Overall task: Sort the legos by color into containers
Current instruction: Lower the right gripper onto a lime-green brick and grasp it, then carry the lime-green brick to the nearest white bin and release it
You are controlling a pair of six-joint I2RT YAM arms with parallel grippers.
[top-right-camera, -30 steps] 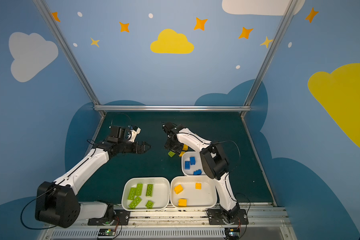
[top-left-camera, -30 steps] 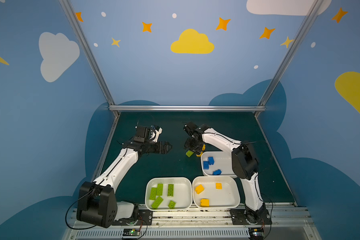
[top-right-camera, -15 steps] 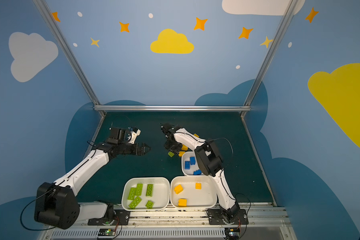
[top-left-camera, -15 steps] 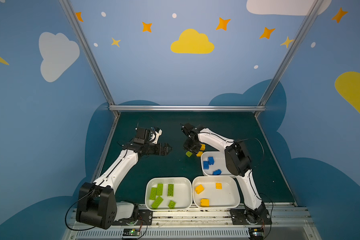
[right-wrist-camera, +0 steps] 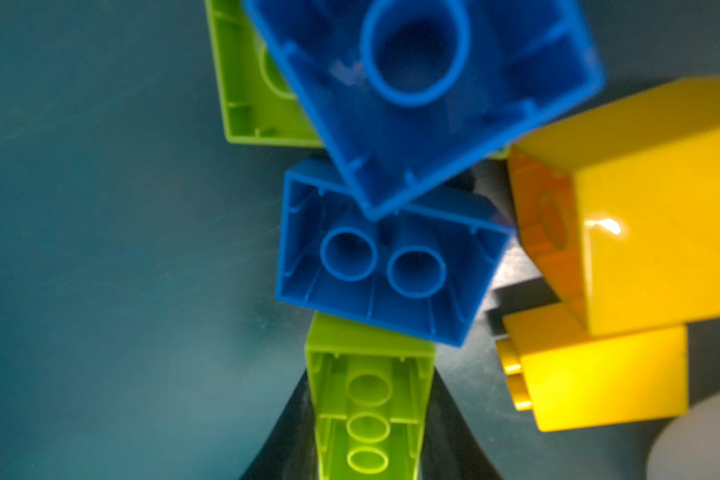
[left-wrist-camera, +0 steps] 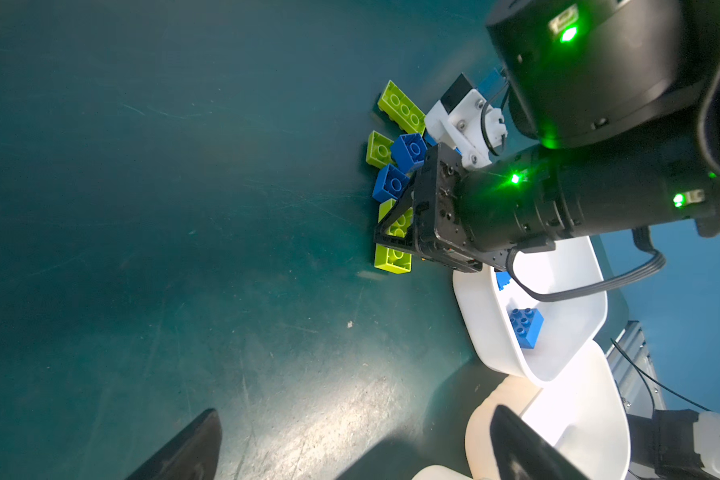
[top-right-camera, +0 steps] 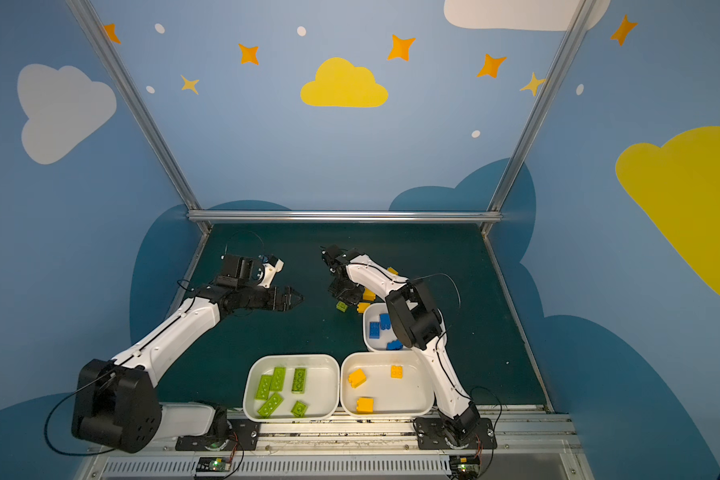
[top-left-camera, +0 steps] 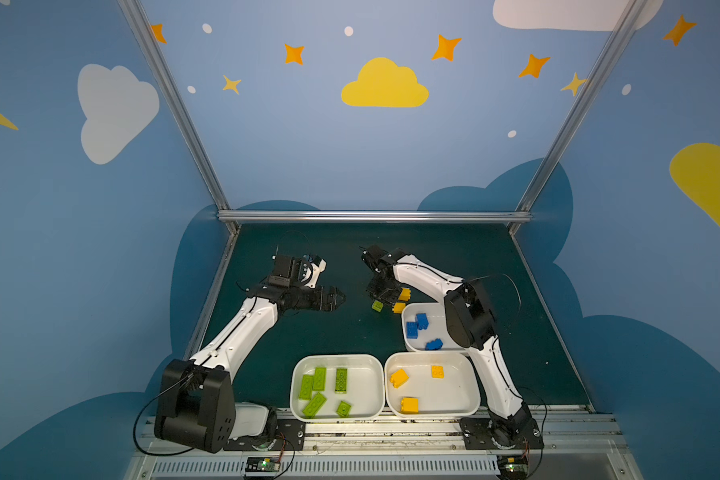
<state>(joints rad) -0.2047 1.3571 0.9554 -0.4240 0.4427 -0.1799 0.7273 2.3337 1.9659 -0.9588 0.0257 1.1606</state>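
The step in hand is judged to be the lifting of a lime-green brick (right-wrist-camera: 368,399) out of the unsorted pile. The pile lies near the middle of the table (top-left-camera: 316,332), just beyond the far edge of the blue tray (top-left-camera: 435,316). The right gripper (top-left-camera: 381,296) is closed on this brick across its narrow width, with the hollow underside turned toward the wrist camera.

A blue brick (right-wrist-camera: 391,257) is seen lying against the end of the held brick that points away from the gripper. A second blue brick (right-wrist-camera: 425,83) is tilted over the first, and two yellow bricks (right-wrist-camera: 641,216) are just beside them. A straight vertical lift is therefore advised, so that these neighbours are not dragged or tipped. A slow start would allow a slipping hold to be noticed early.

Once clear of the pile, the brick should be carried to the green tray (top-left-camera: 366,386) at the near edge of the table, where five green bricks are already gathered. It is best released low over a bare part of the tray floor.

The right arm is reached forward from its base at the near edge. Its elbow is raised above the blue tray and its wrist is pointed steeply down onto the pile. The left arm is stretched from the near left corner toward the middle of the table. The left gripper (top-left-camera: 336,300) is held tilted downward above bare table, with its jaws wide apart and empty, apart from the pile.
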